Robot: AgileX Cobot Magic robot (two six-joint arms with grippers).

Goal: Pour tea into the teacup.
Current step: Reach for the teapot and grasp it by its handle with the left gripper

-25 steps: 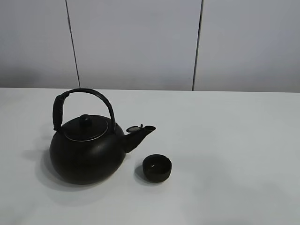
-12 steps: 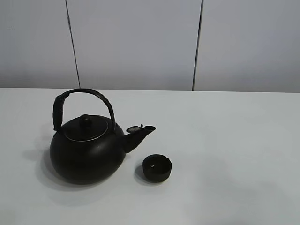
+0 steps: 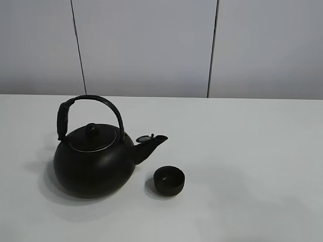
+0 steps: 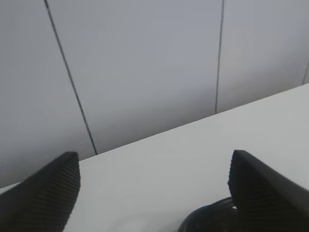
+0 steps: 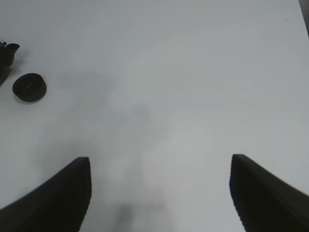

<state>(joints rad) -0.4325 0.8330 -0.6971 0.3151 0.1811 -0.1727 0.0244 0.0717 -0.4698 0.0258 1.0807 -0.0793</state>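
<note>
A big round black kettle [image 3: 93, 164] with an arched handle and a lidded spout stands on the white table [image 3: 242, 151] at the left. The small black teacup [image 3: 169, 180] sits just in front of the spout; it also shows in the right wrist view [image 5: 29, 87]. No tea is visible. Neither gripper shows in the exterior view. My left gripper [image 4: 154, 188] is open, above and short of the kettle, whose handle top [image 4: 207, 220] shows between the fingers. My right gripper [image 5: 159, 193] is open over bare table, well right of the teacup.
A grey panelled wall [image 3: 151, 45] stands behind the table's far edge. The kettle's spout tip [image 5: 9, 50] shows at the edge of the right wrist view.
</note>
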